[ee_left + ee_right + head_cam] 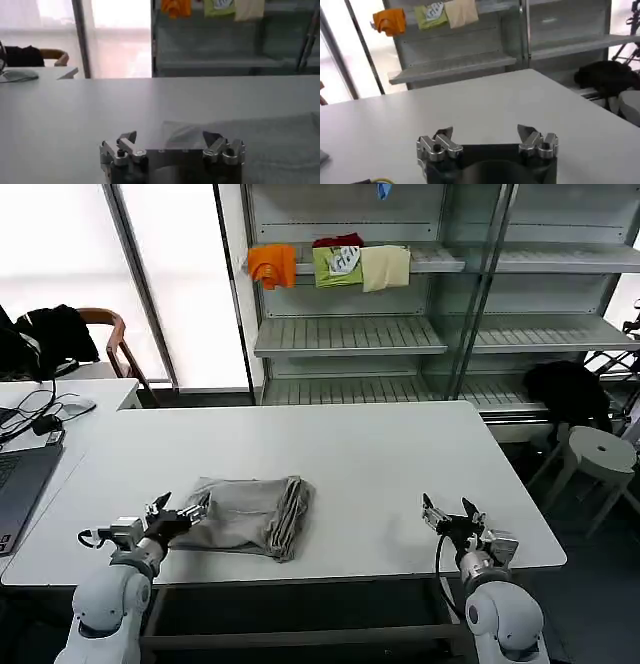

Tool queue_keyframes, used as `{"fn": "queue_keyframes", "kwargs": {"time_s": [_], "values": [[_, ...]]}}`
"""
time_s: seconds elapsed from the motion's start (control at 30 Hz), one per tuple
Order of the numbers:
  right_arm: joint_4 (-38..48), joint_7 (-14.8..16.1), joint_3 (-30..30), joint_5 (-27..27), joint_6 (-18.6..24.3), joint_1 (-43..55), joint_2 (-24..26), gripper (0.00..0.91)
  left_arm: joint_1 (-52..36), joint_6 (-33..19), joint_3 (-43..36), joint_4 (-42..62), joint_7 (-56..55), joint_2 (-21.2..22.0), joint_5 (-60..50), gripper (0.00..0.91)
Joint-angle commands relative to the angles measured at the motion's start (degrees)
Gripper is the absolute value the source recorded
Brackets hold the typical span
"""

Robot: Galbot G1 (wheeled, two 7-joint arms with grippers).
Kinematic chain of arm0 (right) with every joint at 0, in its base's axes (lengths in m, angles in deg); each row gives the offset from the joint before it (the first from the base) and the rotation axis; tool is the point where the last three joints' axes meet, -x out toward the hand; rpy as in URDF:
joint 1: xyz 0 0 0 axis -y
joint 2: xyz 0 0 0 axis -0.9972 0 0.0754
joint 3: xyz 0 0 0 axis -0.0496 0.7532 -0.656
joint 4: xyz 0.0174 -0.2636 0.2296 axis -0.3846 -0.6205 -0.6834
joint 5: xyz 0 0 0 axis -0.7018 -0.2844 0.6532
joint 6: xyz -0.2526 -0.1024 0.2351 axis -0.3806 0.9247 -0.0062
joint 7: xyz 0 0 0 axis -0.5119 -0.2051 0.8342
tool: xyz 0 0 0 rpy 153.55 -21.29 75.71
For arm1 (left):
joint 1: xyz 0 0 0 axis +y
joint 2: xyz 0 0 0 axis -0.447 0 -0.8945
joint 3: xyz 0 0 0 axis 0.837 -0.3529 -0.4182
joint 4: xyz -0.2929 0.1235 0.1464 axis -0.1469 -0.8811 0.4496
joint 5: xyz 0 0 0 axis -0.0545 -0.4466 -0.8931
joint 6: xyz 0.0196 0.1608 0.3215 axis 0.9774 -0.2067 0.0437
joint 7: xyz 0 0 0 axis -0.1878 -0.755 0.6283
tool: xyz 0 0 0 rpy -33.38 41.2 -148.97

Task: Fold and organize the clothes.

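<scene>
On the white table (380, 474), the folded grey T-shirt (250, 516) is lying soft, light and floppy, best pinched at its layered edge, with the left gripper (178, 512) spread beside it and the right gripper (452, 514) waiting spread well apart.

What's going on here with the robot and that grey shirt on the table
The grey T-shirt lies folded into a compact bundle on the white table. The left gripper sits open at the bundle's left edge, not clamping it. The right gripper hovers open over bare table, well away from the shirt.

A lab-like test room: white worktable (380, 474), bare metal shelving (400, 334), a laptop (20, 484) and trailing cables (35, 419).
</scene>
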Motion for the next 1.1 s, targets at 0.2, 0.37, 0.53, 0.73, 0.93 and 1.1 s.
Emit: {"fn": "queue_keyframes", "kwargs": {"time_s": [0.2,0.37,0.53,0.73,0.93,1.1], "values": [[-0.34,-0.04,-0.08,-0.08,0.1,-0.15,0.03,0.907,0.71,0.74,0.5,2.55,0.51,0.46,3.03,0.453],[-0.41,-0.05,-0.22,-0.04,0.22,-0.31,0.17,0.907,0.78,0.77,0.27,3.41,0.24,0.74,4.31,0.353],[-0.37,-0.01,-0.43,0.03,0.43,-0.49,0.45,0.907,0.92,0.8,0.12,4.06,0.08,1.0,5.68,0.343],[-0.45,-0.1,-0.49,0.07,0.45,-0.36,0.47,0.907,1.1,0.77,-0.08,3.45,0.42,1.17,7.4,0.02],[-0.8,-0.25,-0.51,0.05,0.45,-0.41,0.34,0.907,1.3,0.04,-0.08,2.71,0.49,1.31,8.47,0.01],[-1.05,-0.35,-0.71,0.06,0.46,-0.67,0.41,0.907,1.42,-4.19,0.66,1.69,0.28,1.12,3.08,0.01]]}}
